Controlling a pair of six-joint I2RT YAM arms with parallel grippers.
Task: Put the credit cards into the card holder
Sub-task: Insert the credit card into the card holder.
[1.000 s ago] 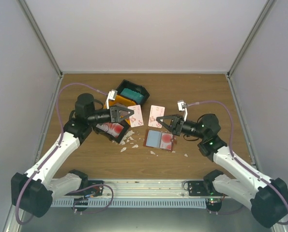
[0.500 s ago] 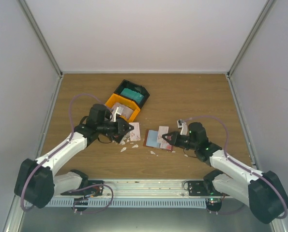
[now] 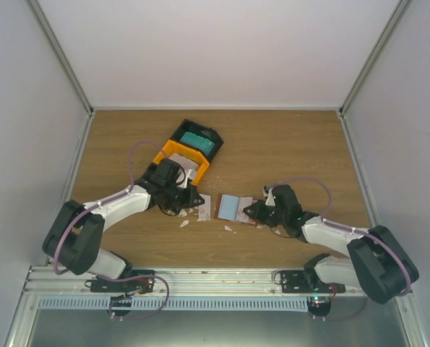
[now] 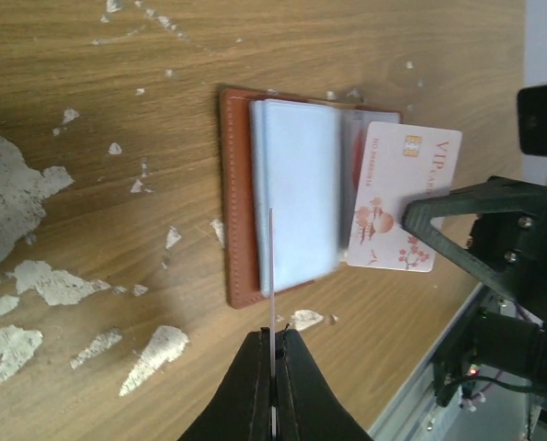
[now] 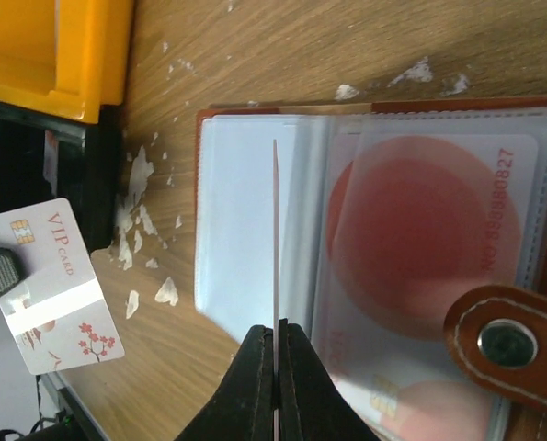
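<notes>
- Holder lies open and flat on the table between the two grippers. It has a brown cover with pale clear sleeves facing up.
- Left gripper is just left of the holder, fingers pinched tight on the left card. This is a white VIP card with a chip and red blossoms.
- The left card is clear of the holder's left edge, above the scraps.
- Right gripper is at the holder's right side, fingers pinched on the right card, which has the same VIP print.
- The right card overlaps the holder's right page. I cannot tell whether it touches the sleeves.
- Sleeved card, red and white, already sits in a sleeve of the holder's right page.
- Snap tab lies over the holder's right edge.
- Tray, black and orange, sits beyond the holder to its left, apart from it.
- White scraps litter the table left of the holder and along its near edge.
</notes>
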